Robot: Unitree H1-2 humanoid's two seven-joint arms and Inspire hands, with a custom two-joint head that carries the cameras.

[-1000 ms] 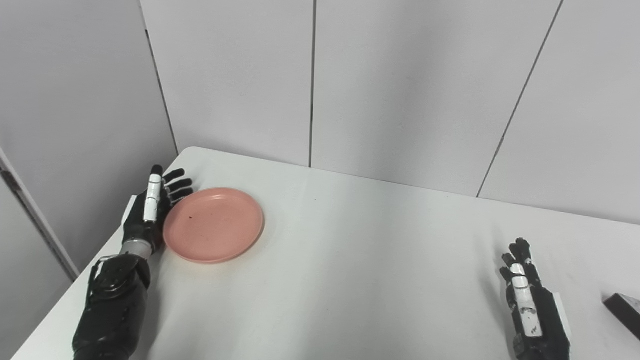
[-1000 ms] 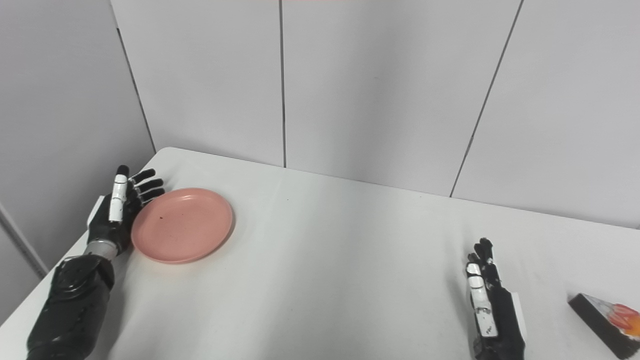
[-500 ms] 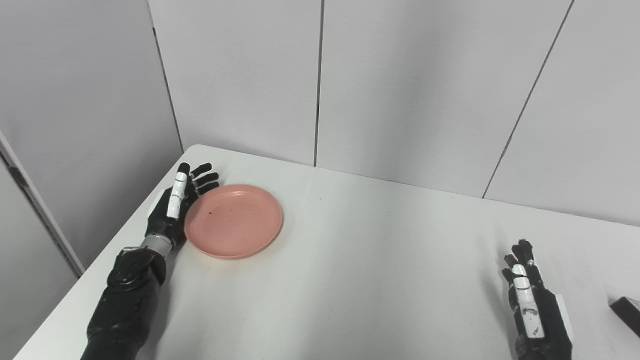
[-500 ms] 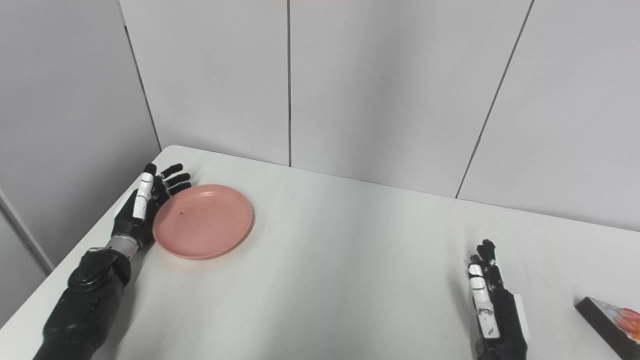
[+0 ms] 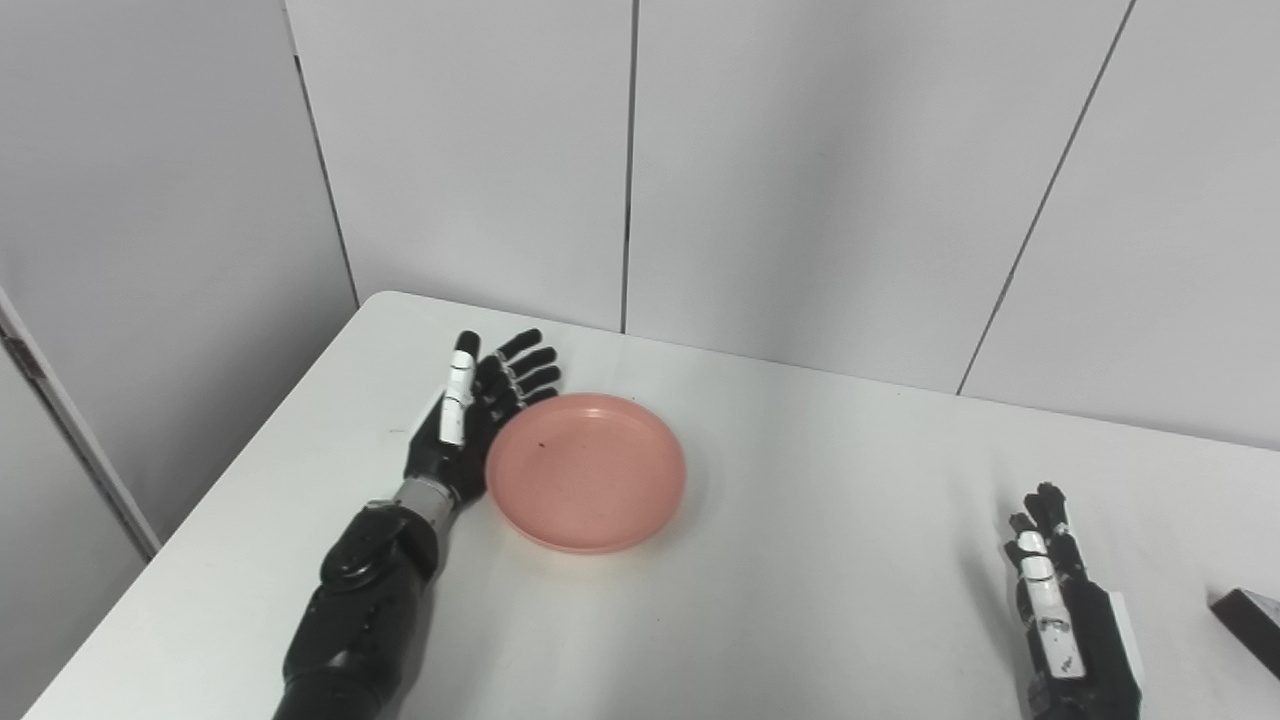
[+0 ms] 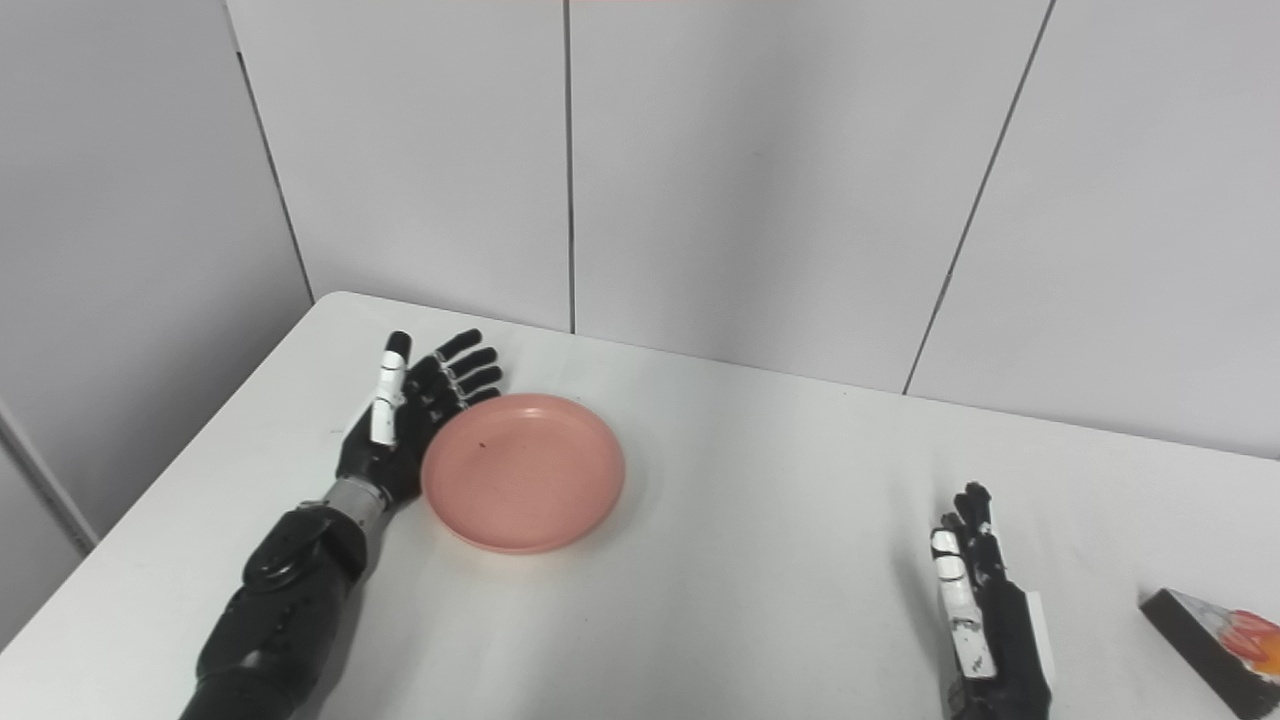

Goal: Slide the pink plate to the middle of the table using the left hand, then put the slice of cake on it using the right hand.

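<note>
The pink plate (image 5: 587, 470) lies flat on the white table (image 5: 800, 560), left of the table's middle. My left hand (image 5: 470, 420) stands on edge against the plate's left rim, open, fingers straight and pointing away from me. My right hand (image 5: 1060, 610) rests open on the table near the front right, holding nothing. The slice of cake (image 6: 1215, 645), dark with a red and orange top, sits at the far right edge, to the right of that hand and apart from it; only its dark corner (image 5: 1250, 625) shows in the left eye view.
Grey wall panels (image 5: 630, 160) stand right behind the table's far edge. The table's left edge (image 5: 200, 500) runs diagonally beside my left arm.
My left hand has pushed the pink plate to the right, toward the table's middle. The right hand and the cake have stayed put. The camera has shifted slightly.
</note>
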